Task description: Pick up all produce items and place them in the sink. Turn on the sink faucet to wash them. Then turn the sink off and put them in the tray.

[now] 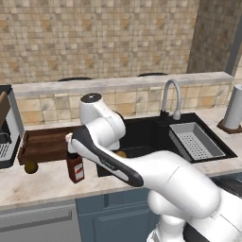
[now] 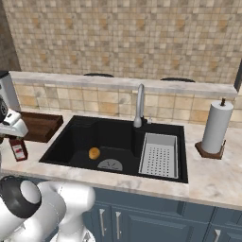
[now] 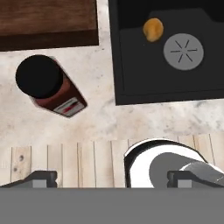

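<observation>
Orange-yellow fruit (image 2: 94, 152) sits on the floor of the black sink (image 2: 75, 137), just beside the round grey drain (image 2: 109, 165). Its olive-brown fellow (image 1: 31, 167) lies on the counter against the wooden tray (image 1: 42, 144). My gripper (image 3: 111, 178) hangs over the counter's front edge, jaws spread wide and holding nothing (the red-labelled jar (image 3: 50, 86) stands close by).

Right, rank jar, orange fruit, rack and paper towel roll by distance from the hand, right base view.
1. Jar, on the counter just below the hand.
2. Orange fruit, in the sink, left part.
3. Rack, sink's right side.
4. Paper towel roll, far right counter.
</observation>
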Motion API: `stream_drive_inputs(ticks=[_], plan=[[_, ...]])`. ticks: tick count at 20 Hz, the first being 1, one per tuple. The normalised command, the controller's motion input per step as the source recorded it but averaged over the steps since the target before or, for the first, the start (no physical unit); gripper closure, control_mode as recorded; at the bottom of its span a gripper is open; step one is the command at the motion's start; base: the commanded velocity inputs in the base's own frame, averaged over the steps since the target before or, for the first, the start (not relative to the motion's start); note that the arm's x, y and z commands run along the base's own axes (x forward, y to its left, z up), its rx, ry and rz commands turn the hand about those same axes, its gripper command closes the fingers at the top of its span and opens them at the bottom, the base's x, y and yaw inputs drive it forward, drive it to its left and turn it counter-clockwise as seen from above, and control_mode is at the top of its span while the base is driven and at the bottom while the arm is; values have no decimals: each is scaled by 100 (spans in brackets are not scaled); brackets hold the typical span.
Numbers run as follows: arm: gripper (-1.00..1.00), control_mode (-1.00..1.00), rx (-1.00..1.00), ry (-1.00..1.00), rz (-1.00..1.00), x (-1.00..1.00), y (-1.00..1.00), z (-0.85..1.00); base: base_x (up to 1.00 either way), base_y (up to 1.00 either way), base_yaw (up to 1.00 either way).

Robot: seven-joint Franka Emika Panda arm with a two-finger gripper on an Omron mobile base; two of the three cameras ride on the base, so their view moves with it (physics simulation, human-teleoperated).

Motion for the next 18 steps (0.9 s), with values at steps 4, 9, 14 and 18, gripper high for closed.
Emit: stream_drive_inputs(ticks=[4,9,14,18], plan=[[-100,-100,0,15,5,-4,87,0,0,0,0],[-100,-100,0,16,5,0,90,0,0,0,0],[-100,-100,0,12,3,0,84,0,0,0,0],[-100,-100,0,0,0,2,69,0,0,0,0]])
